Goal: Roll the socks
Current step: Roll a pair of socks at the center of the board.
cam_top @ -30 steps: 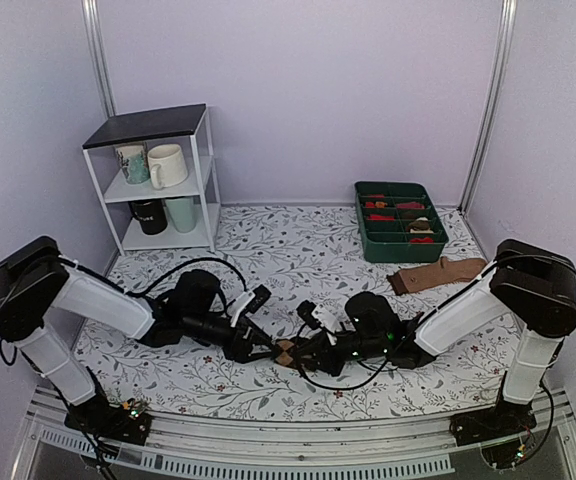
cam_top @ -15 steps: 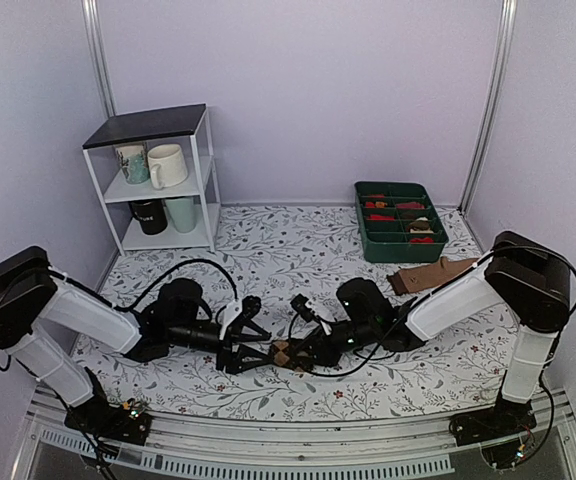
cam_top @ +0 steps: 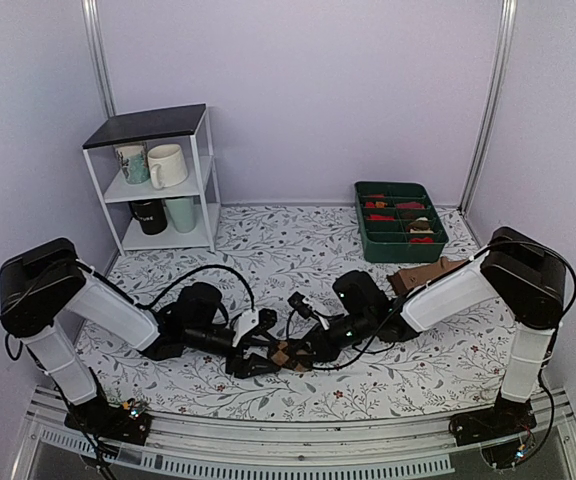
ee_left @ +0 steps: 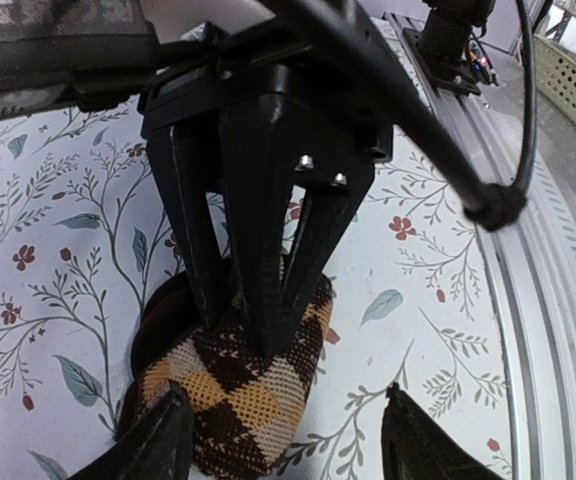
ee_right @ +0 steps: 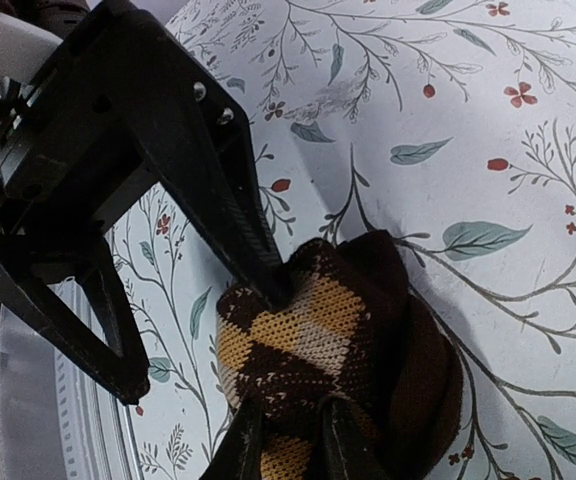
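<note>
Almost rolled (a plump bundle): dark brown knit socks with tan argyle diamonds; right pincer pinches them, left pincer spread; final tuck likely remains.

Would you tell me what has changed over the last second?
The left gripper drew back leftward, jaws spreading, then came forward again; its jaws now stand open around the rolled argyle socks. The right gripper stayed shut on the roll, its forearm swinging slightly left. The tan sock and green tray did not move.
</note>
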Robot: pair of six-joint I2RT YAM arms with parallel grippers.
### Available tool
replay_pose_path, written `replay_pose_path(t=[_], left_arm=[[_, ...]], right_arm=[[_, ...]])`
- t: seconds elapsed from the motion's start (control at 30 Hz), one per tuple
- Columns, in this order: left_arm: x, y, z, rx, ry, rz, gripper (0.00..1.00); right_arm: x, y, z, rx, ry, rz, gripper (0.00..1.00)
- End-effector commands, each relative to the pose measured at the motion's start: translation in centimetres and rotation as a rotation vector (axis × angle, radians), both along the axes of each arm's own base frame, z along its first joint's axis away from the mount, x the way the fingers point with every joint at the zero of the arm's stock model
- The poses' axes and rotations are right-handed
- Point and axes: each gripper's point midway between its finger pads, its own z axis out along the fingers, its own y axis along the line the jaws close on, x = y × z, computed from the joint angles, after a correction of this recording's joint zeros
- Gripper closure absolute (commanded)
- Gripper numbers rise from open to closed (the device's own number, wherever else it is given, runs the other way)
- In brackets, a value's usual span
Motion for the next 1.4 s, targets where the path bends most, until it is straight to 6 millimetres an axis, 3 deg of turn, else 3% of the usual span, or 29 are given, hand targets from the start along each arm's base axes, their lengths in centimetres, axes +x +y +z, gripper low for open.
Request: replay_pose_path(t=[0.0, 0.23, 0.37, 0.67, 0.77, 0.83, 0.97, 1.13, 1.27, 1.37], left_arm=[[0.0, -0.1, -2.0, 0.081, 0.003, 0.004, 0.35], [0.3, 0.4, -4.1, 0.154, 0.034, 0.041, 0.35], [0.3, 0.8, -5.3, 0.193, 0.067, 0.065, 0.4], [-0.7, 1.2, -7.4, 0.247, 0.168, 0.063, 0.79], [-1.1, 1.3, -7.8, 0.261, 0.204, 0.062, 1.0], [-1.4, 1.4, -8.1, 0.27, 0.226, 0.063, 1.0], [-2.0, 1.9, -9.1, 0.31, 0.281, 0.076, 1.0], [-2.3, 2.3, -10.1, 0.35, 0.337, 0.097, 1.0], [-2.3, 2.4, -10.2, 0.36, 0.352, 0.107, 1.0], [-2.3, 2.4, -10.4, 0.371, 0.368, 0.11, 1.0]], right_arm=[[-6.2, -9.8, -10.8, -0.493, 0.279, -0.016, 0.86], [-6.1, -9.8, -10.8, -0.49, 0.287, -0.013, 0.86], [-5.9, -9.7, -10.8, -0.493, 0.287, -0.01, 0.86], [-5.6, -9.6, -10.6, -0.498, 0.29, -0.004, 0.86], [-5.4, -9.3, -10.2, -0.49, 0.289, -0.004, 0.86], [-5.0, -8.9, -9.7, -0.474, 0.283, -0.011, 0.86], [-3.1, -7.3, -7.8, -0.42, 0.242, -0.036, 0.84], [0.2, -4.9, -4.0, -0.326, 0.125, -0.079, 0.62], [3.3, -3.6, 0.6, -0.23, -0.019, -0.125, 0.5], [4.6, -3.2, 4.3, -0.144, -0.119, -0.139, 0.48]])
